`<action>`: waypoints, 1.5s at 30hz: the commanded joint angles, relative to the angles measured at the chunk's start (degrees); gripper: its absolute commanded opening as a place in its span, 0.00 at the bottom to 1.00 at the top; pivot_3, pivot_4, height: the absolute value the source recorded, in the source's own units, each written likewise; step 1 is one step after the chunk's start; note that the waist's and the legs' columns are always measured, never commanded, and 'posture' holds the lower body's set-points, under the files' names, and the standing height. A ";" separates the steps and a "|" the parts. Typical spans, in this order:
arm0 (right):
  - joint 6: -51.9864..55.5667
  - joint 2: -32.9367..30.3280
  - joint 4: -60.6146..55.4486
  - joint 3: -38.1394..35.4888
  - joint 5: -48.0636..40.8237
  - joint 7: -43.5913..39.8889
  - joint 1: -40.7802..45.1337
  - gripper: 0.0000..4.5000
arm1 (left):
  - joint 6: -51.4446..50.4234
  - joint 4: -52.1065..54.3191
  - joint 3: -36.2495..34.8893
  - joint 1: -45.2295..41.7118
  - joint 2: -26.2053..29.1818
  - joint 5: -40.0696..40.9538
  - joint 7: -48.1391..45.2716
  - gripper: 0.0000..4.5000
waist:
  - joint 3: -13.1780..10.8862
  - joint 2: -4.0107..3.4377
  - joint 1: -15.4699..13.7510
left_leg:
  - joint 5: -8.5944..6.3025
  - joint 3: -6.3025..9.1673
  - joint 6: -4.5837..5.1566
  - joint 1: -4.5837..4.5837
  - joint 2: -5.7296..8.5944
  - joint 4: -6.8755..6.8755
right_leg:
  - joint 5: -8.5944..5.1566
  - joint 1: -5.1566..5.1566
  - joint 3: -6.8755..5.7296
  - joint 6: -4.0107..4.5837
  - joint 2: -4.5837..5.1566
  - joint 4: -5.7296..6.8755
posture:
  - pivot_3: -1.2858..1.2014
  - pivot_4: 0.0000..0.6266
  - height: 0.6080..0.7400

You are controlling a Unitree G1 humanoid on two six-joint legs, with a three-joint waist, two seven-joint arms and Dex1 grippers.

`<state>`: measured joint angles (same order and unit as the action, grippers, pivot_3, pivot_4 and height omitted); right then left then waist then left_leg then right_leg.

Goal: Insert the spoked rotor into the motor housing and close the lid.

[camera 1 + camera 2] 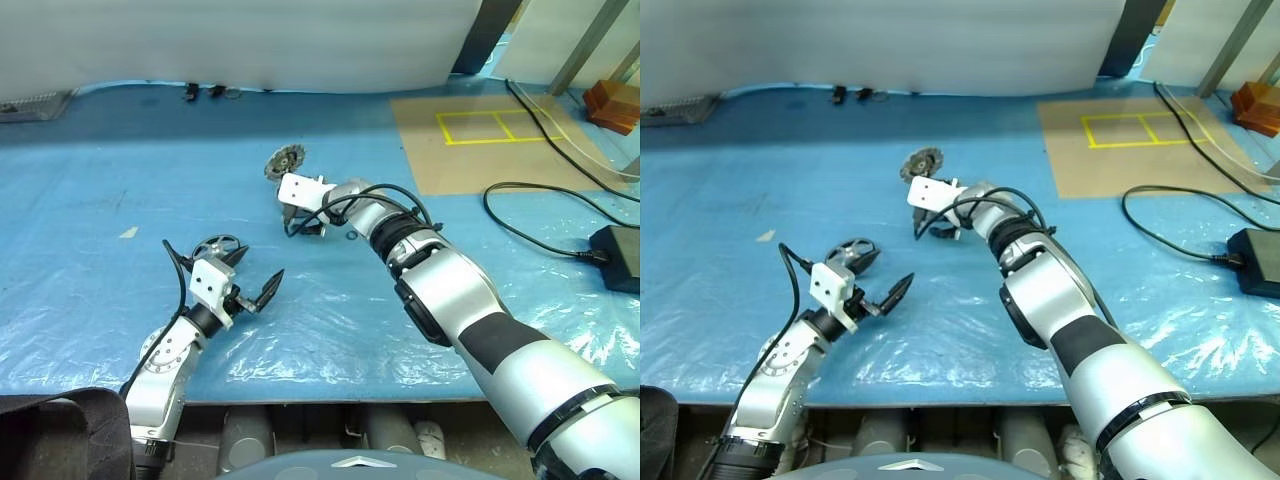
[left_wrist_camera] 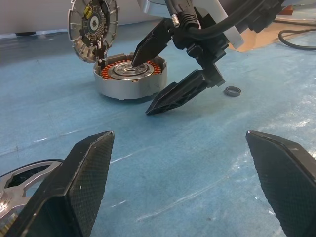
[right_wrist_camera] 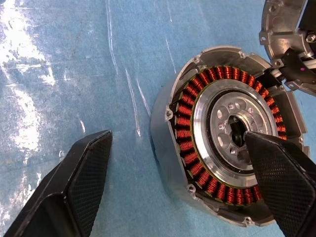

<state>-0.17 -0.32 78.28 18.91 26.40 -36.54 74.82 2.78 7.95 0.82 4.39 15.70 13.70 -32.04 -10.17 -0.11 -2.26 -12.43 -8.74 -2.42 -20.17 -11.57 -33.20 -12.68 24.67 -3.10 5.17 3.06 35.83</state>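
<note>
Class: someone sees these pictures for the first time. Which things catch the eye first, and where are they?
The motor housing, ringed with copper windings, sits on the blue sheet, its lid standing open at its edge. The right end effector straddles its near rim, open. The spoked rotor lies beside the open left end effector.

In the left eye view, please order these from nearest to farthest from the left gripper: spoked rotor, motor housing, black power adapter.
1. spoked rotor, just beyond the left gripper.
2. motor housing, mid-table under the right gripper.
3. black power adapter, far right edge.
</note>
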 commanded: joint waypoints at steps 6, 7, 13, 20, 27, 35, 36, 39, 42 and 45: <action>4.14 0.13 0.53 -1.99 -1.58 -3.26 -0.17 1.00 | 1.25 0.86 0.41 -1.11 -0.05 0.08 -0.23 1.00 | 0.01 -0.01 -0.04 | 0.00 0.00 0.00 0.07 0.00 -0.02 | 0.01 -0.06 0.00 0.01 0.00 0.05 | 0.52 0.24 1.00; 4.48 0.15 0.56 -2.09 -1.66 -3.67 -0.06 1.00 | 1.26 0.86 0.45 -1.09 -0.01 0.08 -0.22 1.00 | 0.01 -0.01 -0.05 | 0.00 0.00 0.00 0.08 0.00 -0.02 | 0.01 -0.07 0.00 0.02 0.00 0.06 | 0.52 0.24 1.00; 6.57 -0.12 0.88 -1.84 -0.82 -5.04 0.78 0.91 | 1.18 0.91 0.81 -0.92 0.06 0.08 -0.34 1.00 | 0.02 -0.02 -0.12 | 0.00 0.00 -0.01 0.09 -0.01 -0.03 | 0.02 -0.09 0.00 0.03 0.00 0.06 | 0.52 0.24 1.00; 4.73 -1.08 1.11 3.49 4.13 -3.55 0.52 0.42 | 1.04 0.77 1.16 -1.68 0.03 0.07 -0.55 1.00 | 0.05 -0.05 -0.17 | 0.00 0.00 -0.02 0.09 0.00 -0.03 | 0.02 -0.13 0.00 0.03 0.01 0.02 | 0.52 0.24 1.00; 5.09 0.06 0.57 1.05 1.44 -5.89 0.38 0.37 | 1.60 0.52 1.18 -1.18 -0.05 0.00 -0.63 1.00 | 0.07 -0.11 -0.12 | 0.04 0.01 -0.11 0.28 -0.04 -0.02 | 0.04 -0.44 0.00 0.07 0.00 0.07 | 0.52 0.24 1.00; 6.64 1.77 -1.55 -1.39 -2.45 -15.98 0.73 0.37 | 1.80 -0.75 1.32 -3.30 0.12 -0.04 -1.35 1.00 | 0.09 -0.12 0.21 | 0.04 -0.02 -0.10 0.21 -0.13 0.06 | 0.02 -0.41 -0.02 0.10 -0.07 -0.05 | 0.52 0.24 1.00; 7.16 1.80 -2.00 -1.80 -3.13 -16.97 0.79 0.37 | 1.73 -0.74 1.21 -3.72 0.20 0.07 -1.46 1.00 | 0.09 -0.12 0.21 | 0.04 -0.03 -0.10 0.22 -0.15 0.07 | 0.01 -0.41 -0.02 0.11 -0.08 -0.04 | 0.52 0.24 1.00; 8.07 1.23 -3.90 -1.90 -4.14 -20.17 0.23 0.37 | 1.73 -0.45 1.19 -4.31 0.92 -0.12 -2.17 1.00 | 0.09 -0.12 0.18 | 0.04 -0.03 -0.10 0.22 -0.16 0.06 | 0.01 -0.40 -0.03 0.12 -0.08 -0.02 | 0.52 0.24 1.00; 10.53 0.50 -6.42 -1.81 -5.44 -23.80 -1.37 0.37 | 1.50 0.05 1.11 -4.34 1.75 -0.12 -2.84 1.00 | 0.09 -0.12 0.07 | 0.04 -0.03 -0.10 0.21 -0.16 0.06 | 0.01 -0.40 -0.03 0.12 -0.08 -0.04 | 0.52 0.24 1.00; 13.30 -0.30 -10.68 -0.31 -5.33 -24.93 -5.07 0.37 | 1.19 0.49 0.85 -4.26 2.35 0.36 -3.25 1.00 | 0.09 -0.11 -0.03 | 0.04 -0.03 -0.09 0.21 -0.15 0.06 | 0.01 -0.41 -0.03 0.12 -0.08 -0.06 | 0.52 0.24 1.00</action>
<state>10.61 -1.26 67.76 16.96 21.13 -59.08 72.72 3.29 6.34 2.28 0.20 17.61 13.42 -34.80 -10.08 -0.23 -2.29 -12.39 -8.77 -2.51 -19.96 -11.72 -33.14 -12.66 24.26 -3.13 5.29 2.99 35.77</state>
